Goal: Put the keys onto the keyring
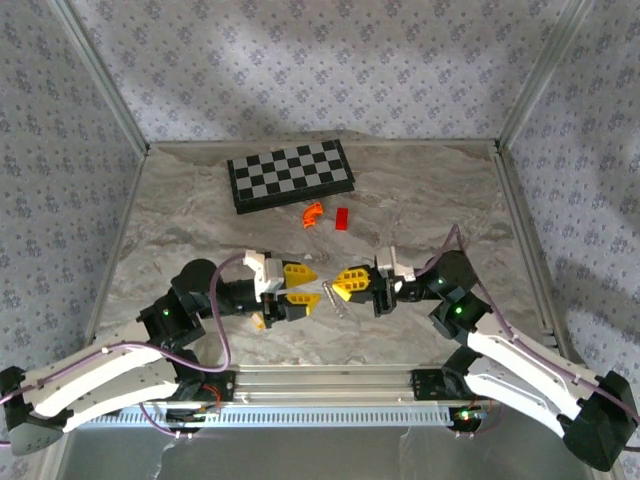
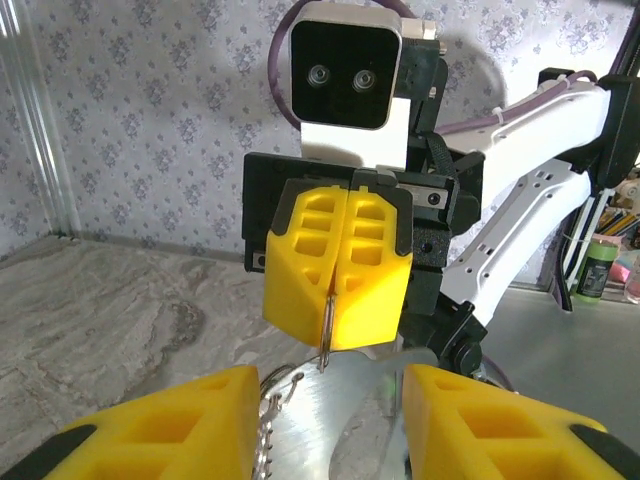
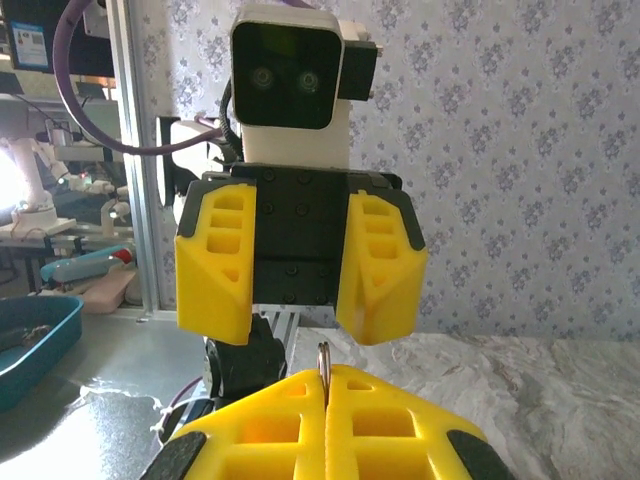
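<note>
Squarely nose to nose with its partner, the right gripper (image 2: 334,300) has its yellow jaws pressed together on the keyring (image 2: 326,335), pinching the thin silver ring edge-on so that it juts from the fingertips. A fine chain (image 2: 268,415) trails down from that ring. Facing it, just apart, the left gripper (image 3: 297,300) has its jaws standing well apart and grips nothing. On the marbled table (image 1: 430,200) just beside the left gripper's near side lies a small yellow piece. Farther back sit an orange curved piece (image 1: 313,214) and a red block (image 1: 342,218), then a checkerboard (image 1: 290,175).
</note>
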